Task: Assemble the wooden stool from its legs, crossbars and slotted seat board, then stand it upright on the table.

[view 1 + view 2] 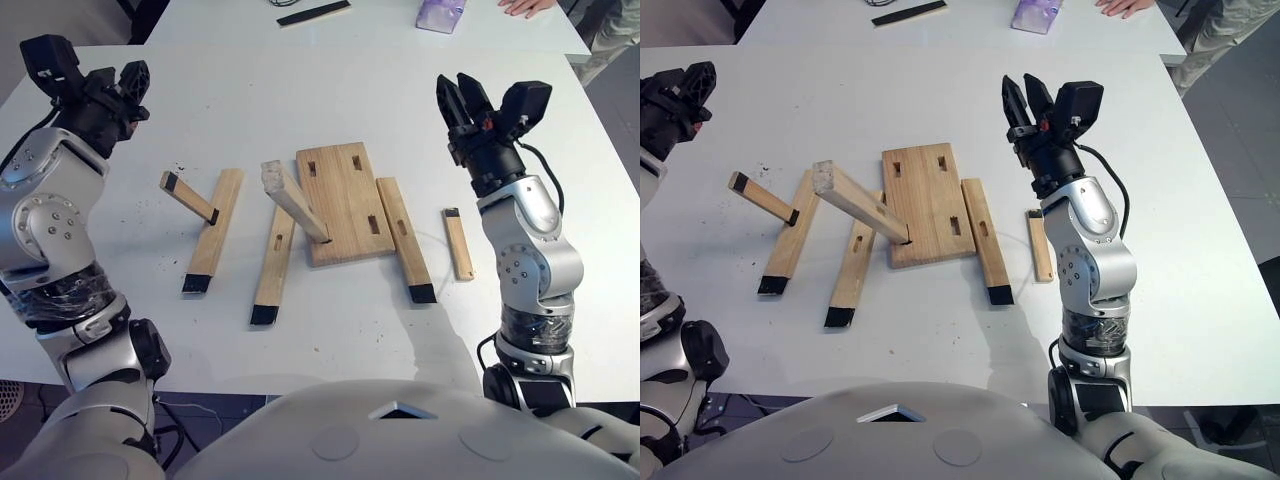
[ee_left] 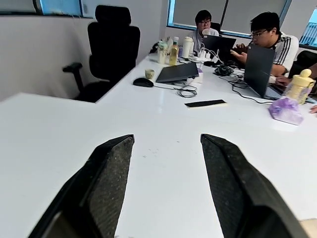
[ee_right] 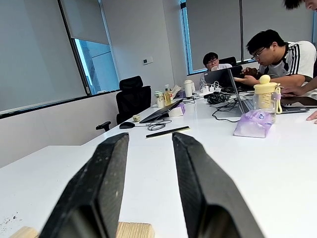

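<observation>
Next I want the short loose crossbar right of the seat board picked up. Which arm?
Right. The crossbar lies on the right arm's side of the seat board, close to the open, empty right tool. The left tool is far off, beyond the board.

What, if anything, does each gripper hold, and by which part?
Nothing. The left gripper and the right gripper are both open and empty, above the table.

Counted were one seat board [image 1: 340,205], two short crossbars [image 1: 188,196] [image 1: 458,243], three flat-lying legs [image 1: 215,230] [image 1: 272,265] [image 1: 404,238], and apparently a fourth leg [image 1: 293,200], tilted.
</observation>
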Controlling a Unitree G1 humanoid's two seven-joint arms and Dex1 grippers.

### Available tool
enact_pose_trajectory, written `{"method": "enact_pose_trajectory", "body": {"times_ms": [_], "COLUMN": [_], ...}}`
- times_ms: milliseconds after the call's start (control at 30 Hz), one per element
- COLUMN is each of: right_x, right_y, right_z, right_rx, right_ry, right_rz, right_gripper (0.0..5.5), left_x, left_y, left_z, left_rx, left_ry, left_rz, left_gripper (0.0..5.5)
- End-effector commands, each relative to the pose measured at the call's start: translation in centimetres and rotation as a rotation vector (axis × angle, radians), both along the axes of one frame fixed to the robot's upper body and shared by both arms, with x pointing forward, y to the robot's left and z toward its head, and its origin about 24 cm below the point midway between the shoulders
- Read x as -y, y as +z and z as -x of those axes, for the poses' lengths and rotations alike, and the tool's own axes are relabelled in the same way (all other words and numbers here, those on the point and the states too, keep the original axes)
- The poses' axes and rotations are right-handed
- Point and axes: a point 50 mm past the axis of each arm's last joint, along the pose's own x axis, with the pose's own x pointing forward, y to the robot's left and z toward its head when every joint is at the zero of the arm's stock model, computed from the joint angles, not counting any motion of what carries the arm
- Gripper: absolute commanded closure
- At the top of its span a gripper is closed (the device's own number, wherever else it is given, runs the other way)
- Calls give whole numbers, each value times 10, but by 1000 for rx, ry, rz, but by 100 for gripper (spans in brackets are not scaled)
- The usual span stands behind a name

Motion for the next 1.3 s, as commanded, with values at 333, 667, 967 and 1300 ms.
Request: {"method": "enact_pose_trajectory", "body": {"times_ms": [333, 667, 967, 1300], "right_x": [0, -7, -5, 11], "right_y": [-1, -6, -3, -1], "right_z": [4, -2, 0, 20], "right_rx": [-3, -35, -20, -1], "right_ry": [14, 83, 68, -62], "right_rz": [20, 48, 45, 27], "right_gripper": [389, 389, 389, 389], "left_x": [18, 25, 22, -29], "left_y": [3, -106, 0, -4], "left_z": [20, 53, 31, 55], "left_rx": [-3, -230, 143, -149], "left_ry": [-56, -35, -97, -185], "left_rz": [80, 79, 139, -207], "left_gripper": [299, 299, 299, 299]}}
